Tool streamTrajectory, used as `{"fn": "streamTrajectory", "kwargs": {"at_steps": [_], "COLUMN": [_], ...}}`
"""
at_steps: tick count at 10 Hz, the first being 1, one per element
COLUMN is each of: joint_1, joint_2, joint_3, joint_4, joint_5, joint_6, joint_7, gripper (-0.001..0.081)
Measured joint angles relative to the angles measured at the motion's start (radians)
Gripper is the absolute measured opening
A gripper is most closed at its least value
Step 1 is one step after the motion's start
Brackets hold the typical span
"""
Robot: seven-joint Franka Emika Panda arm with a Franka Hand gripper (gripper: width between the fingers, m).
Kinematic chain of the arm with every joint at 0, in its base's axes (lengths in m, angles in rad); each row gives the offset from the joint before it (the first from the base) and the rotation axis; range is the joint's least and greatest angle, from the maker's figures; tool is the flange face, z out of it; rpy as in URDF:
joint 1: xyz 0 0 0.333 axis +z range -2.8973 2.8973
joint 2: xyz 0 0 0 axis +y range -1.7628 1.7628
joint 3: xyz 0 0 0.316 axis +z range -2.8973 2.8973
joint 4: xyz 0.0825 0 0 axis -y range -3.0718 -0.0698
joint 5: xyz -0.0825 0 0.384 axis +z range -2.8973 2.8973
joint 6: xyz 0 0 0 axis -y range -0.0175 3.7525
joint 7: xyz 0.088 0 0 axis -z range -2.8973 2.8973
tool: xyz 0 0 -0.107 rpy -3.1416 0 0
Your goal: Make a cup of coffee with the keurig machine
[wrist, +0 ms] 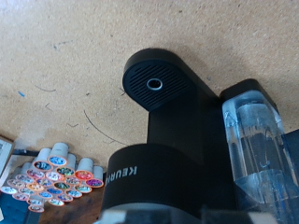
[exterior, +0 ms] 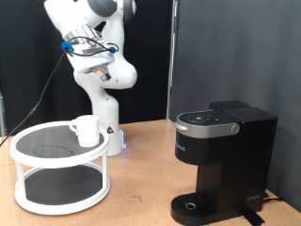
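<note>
1. White ceramic, the cup stands on the upper tier of the round two-tier stand at the exterior view's left, well apart from the keurig machine, which sits on the wooden table at the right with its lid down and its drip base bare. The arm rises at the far side with its upper part running out of the top of the picture; the jaws are in view and hold nothing, but I cannot tell how far open they are.

2. From the wrist view, the camera looks down at a slant on the machine: the round drip base, the lid marked KEURIG and a clear water tank beside it. A cluster of pods with coloured tops lies near. The fingertips show at the bottom edge here.

3. Risks, as I judge them: with no cup under the spout, brewing would spill onto the base; descending from here could strike the lid or tank; gripping the smooth cup may let it slip or tip.
</note>
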Motion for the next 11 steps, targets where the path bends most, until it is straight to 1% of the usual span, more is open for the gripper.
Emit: {"fn": "streamTrajectory", "kwargs": {"at_steps": [3,6,8,9,11], "joint_1": [-0.037,-0.049,-0.049,-0.049,-0.049], "joint_2": [0.001,0.006,0.01,0.012,0.014], "joint_3": [-0.108,-0.195,-0.236,-0.25,-0.264], "joint_4": [0.02,0.055,0.079,0.087,0.091], "joint_5": [-0.07,-0.134,-0.148,-0.153,-0.181], "joint_6": [-0.081,-0.165,-0.2,-0.205,-0.205], "joint_7": [-0.062,-0.102,-0.121,-0.129,-0.148], "gripper": [0.0,0.0,0.0,0.0,0.0]}}
